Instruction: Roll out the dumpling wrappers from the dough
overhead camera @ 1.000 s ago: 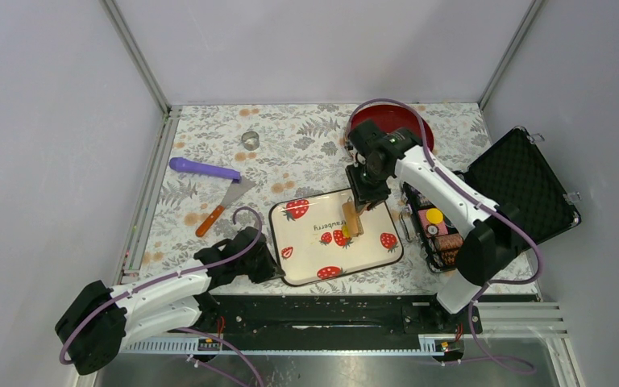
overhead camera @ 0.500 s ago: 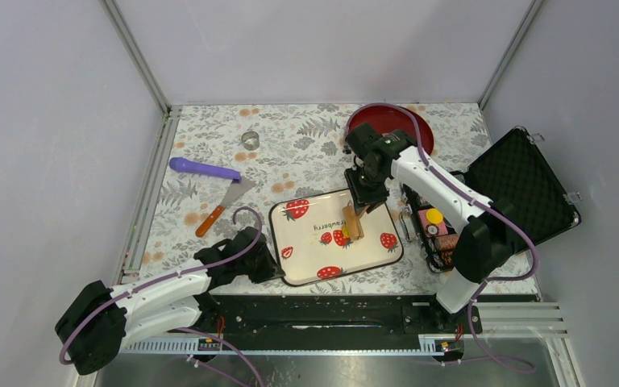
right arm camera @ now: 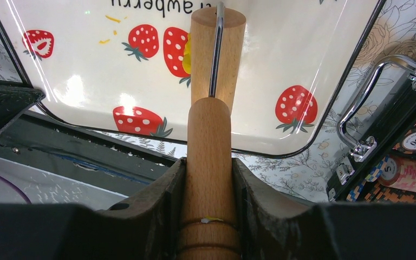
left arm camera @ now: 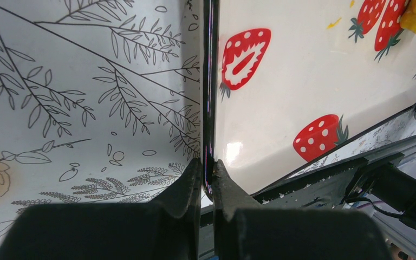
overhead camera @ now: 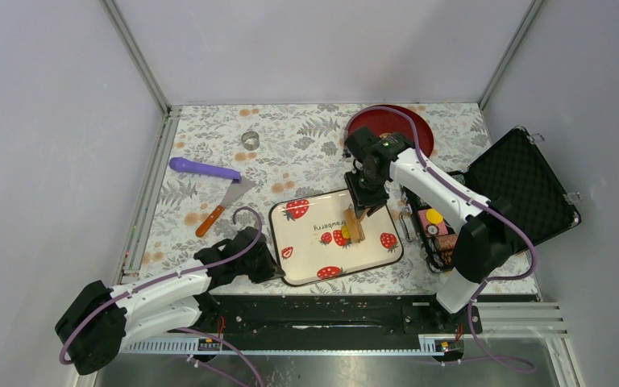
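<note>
Flowery cloth covers the table, and plain pale walls stand all round it.

Closest to me, the left pincer [left arm camera: 207,168] has its two fingers pressed tight on the thin black rim of the tray [left arm camera: 208,81], at the near left corner. I think it is there to keep the tray steady.

Further in, past the painted strawberries, the dough [right arm camera: 186,59] sits near the middle of the tray, small and yellow. The right pincer [right arm camera: 209,173] squeezes the wooden handle of a rolling pin [right arm camera: 216,49] from both sides. The fat roller end lies right on top of the dough.

Beyond the tray on the left lie a scraper [overhead camera: 224,205] with an orange handle, a purple stick [overhead camera: 204,169] and a little metal ring [overhead camera: 250,139]. A red plate [overhead camera: 415,125] sits at the back. A black case [overhead camera: 524,185] lies off to the right with its lid thrown back.

A hard push could make the soft dough stick to the wood and tear or lift. A long push could run the roller off the dough and into the rim. The tray looks shiny, so it could slide if the left fingers slip off that thin edge.

Most of the dough hides under the roller and only a yellow sliver peeks out. I cannot tell how flat or round it is. I see no finished thin rounds anywhere.
</note>
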`<control>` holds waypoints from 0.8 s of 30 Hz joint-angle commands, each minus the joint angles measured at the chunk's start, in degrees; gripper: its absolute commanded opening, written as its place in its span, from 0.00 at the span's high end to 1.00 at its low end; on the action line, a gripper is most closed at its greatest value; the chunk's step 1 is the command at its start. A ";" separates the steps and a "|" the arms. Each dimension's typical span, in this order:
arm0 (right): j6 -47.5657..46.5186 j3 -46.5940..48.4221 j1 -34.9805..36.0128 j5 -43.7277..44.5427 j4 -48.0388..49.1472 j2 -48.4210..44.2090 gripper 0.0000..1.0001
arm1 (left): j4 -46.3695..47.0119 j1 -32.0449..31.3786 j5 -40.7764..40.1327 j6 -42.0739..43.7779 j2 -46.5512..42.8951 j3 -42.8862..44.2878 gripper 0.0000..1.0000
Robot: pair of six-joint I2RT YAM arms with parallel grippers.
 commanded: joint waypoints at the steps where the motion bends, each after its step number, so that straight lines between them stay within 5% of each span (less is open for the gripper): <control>1: -0.10 -0.04 1.16 -0.42 0.88 0.42 1.00 | -0.74 -0.16 -3.38 -0.40 0.69 -1.52 1.00; 24: 0.84 -2.85 4.06 1.51 2.90 3.35 1.00 | -0.73 -0.22 -3.38 -0.34 0.74 -1.52 1.00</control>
